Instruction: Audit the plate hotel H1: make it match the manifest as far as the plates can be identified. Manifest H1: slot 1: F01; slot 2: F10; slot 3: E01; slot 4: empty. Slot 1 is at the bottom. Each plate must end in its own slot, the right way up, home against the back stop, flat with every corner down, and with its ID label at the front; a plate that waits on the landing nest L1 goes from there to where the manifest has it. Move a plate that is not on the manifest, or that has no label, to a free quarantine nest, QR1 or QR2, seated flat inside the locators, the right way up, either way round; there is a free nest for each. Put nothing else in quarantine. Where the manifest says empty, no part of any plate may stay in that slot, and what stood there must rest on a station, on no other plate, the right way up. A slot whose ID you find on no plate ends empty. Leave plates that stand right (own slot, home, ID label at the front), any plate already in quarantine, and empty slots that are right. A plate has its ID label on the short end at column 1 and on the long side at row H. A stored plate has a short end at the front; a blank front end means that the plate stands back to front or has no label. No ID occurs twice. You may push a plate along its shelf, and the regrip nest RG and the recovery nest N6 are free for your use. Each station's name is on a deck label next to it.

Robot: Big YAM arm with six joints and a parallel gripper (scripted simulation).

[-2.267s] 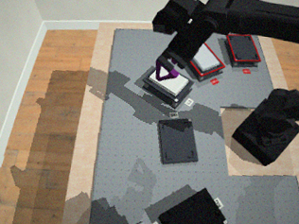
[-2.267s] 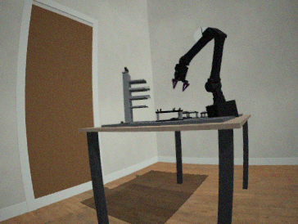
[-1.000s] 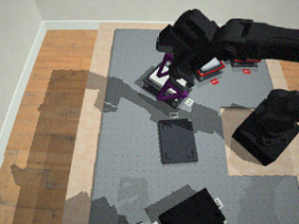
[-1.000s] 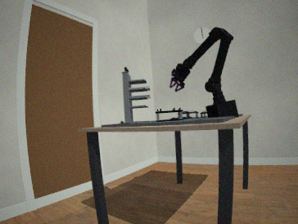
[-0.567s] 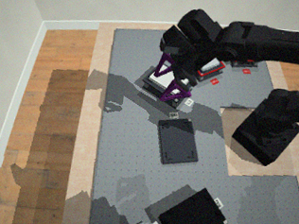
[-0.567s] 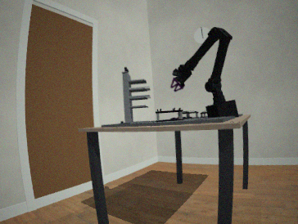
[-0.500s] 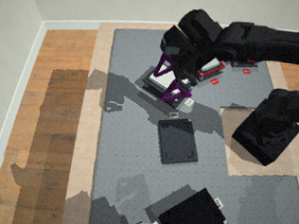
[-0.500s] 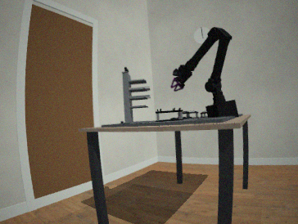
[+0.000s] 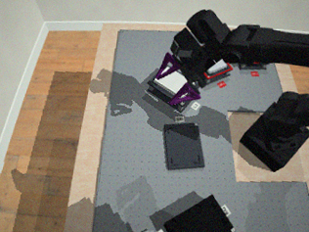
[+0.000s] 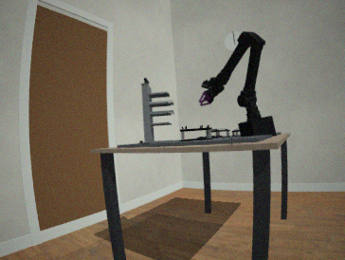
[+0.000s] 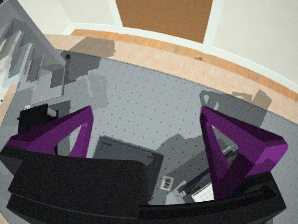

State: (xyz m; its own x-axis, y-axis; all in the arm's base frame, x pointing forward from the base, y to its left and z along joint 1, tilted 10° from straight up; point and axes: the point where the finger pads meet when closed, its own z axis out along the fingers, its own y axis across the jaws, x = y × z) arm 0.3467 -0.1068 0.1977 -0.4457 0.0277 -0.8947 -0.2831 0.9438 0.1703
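My gripper (image 9: pixel 175 83) is open and empty, with purple fingers spread wide. In the side view it (image 10: pixel 205 99) hangs high above the deck. From above it lies over a white-topped plate (image 9: pixel 168 82) that sits on a dark nest. The plate hotel (image 10: pixel 154 111) stands at the deck's near end with four shelves, and from above it is almost wholly out of frame. I cannot read any plate labels. In the wrist view the fingers frame an empty dark nest (image 11: pixel 127 156), and the hotel (image 11: pixel 20 36) shows at the upper left.
An empty dark nest (image 9: pixel 184 146) lies mid-deck. A red-edged quarantine nest (image 9: pixel 218 69) holding a plate is partly hidden under the arm, and a second red deck label (image 9: pixel 256 73) lies further right. The robot base (image 9: pixel 278 135) stands at the right edge of the deck.
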